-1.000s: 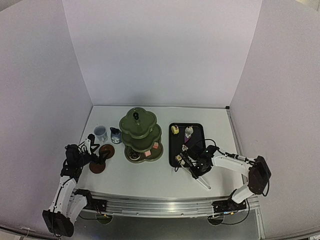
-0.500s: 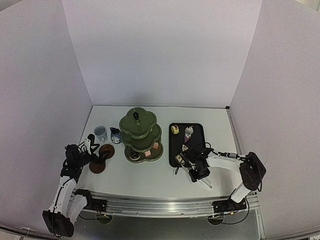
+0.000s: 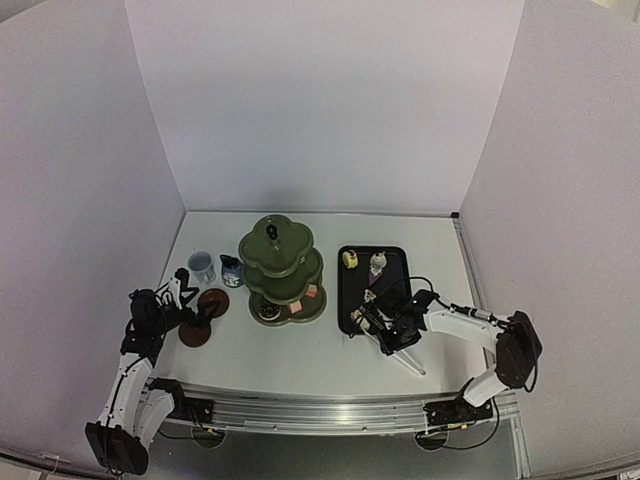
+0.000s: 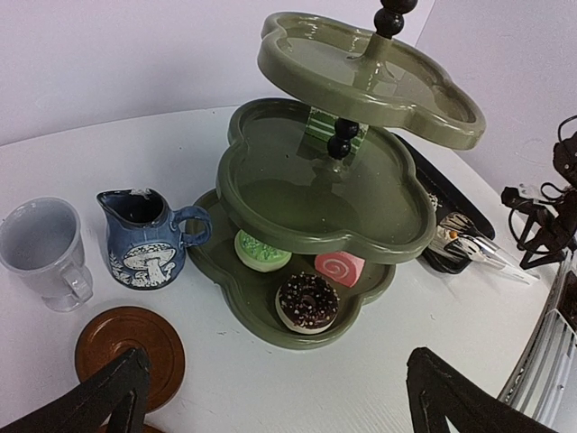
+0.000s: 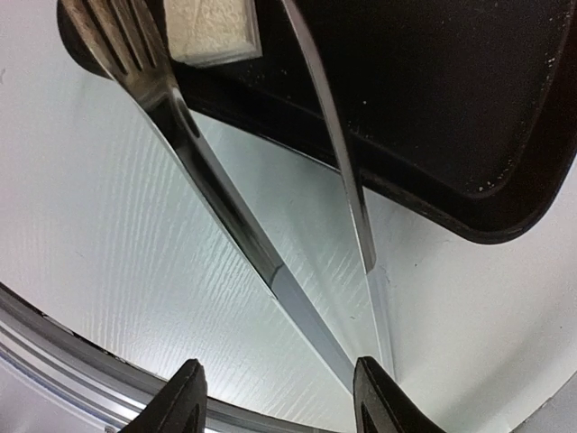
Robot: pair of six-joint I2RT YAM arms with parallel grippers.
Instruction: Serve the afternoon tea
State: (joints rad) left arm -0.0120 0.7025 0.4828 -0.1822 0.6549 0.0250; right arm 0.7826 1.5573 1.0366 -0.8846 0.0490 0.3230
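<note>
The dark green three-tier stand (image 3: 283, 265) (image 4: 352, 194) stands mid-table. Its bottom tier holds a chocolate doughnut (image 4: 307, 300), a green pastry (image 4: 261, 250) and a pink swirl pastry (image 4: 340, 267). Left of it are the pale blue cup (image 3: 201, 266) (image 4: 41, 248), the dark blue jug (image 3: 231, 271) (image 4: 144, 239) and two brown saucers (image 3: 213, 302) (image 3: 194, 334). My left gripper (image 3: 193, 317) (image 4: 279, 397) is open wide above the table near a saucer (image 4: 131, 343). My right gripper (image 3: 395, 340) (image 5: 279, 397) is open, straddling the metal tongs (image 5: 207, 180), with a gap at its left finger.
The black tray (image 3: 395, 262) (image 5: 451, 90) right of the stand carries several small pastries, one tan (image 5: 212, 32) by the tongs' tips. The tongs (image 3: 405, 358) lie slanted from the tray's near corner toward the table's front rail. White walls enclose three sides.
The right arm's elbow swung left and came back right; its gripper stayed over the tongs and narrowed slightly. The left arm has not moved.
</note>
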